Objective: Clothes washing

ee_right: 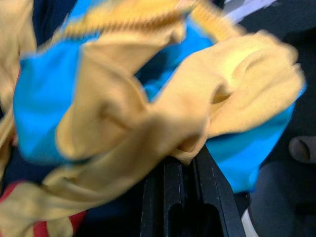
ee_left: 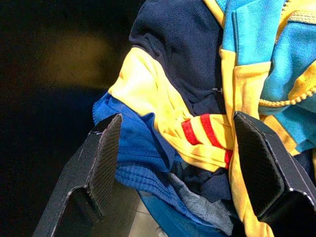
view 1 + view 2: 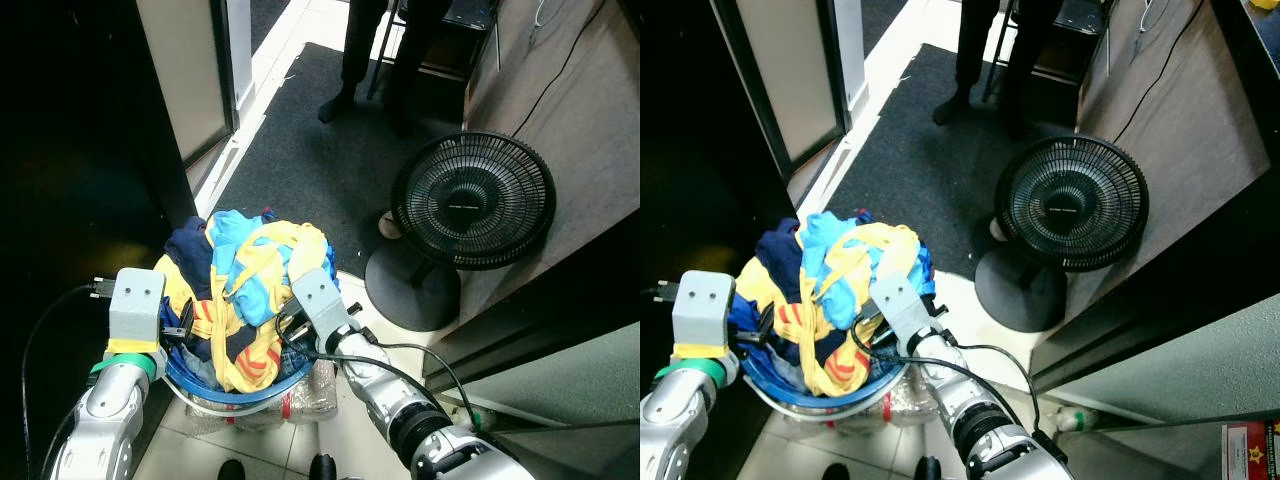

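Tiled floor gives way to a dark mat (image 3: pixel 300 160) beyond a doorway, with a person's legs (image 3: pixel 345 70) standing at its far end. Left to right across the scene:

(a) Left gripper (image 3: pixel 178 333), at the basket's left rim. In the left wrist view its two fingers (image 2: pixel 106 158) stand wide apart and straddle the blue rim and the clothes that spill over it; nothing is clamped between them.

(b) Blue laundry basket (image 3: pixel 250 395), resting on a clear bag of items on the tiles directly before the robot, heaped above its rim with clothes (image 3: pixel 250 275) in yellow, light blue, navy and red stripes.

(c) Right gripper (image 3: pixel 292 325), at the basket's right side, pushed in among the yellow and blue cloth. The right wrist view is blurred and fabric drapes over the fingers (image 1: pixel 177 197); whether they pinch anything cannot be told.

(d) Black floor fan (image 3: pixel 470 200), standing near the basket's right, by a wooden wall.

Step in hand, as judged: taking hold of the clothes to lift them out of the basket. To do it well, each gripper should close on the firm rim itself, not on loose cloth, which would slip. The lift should be slow, since the heap could shed garments and the fan stands close.
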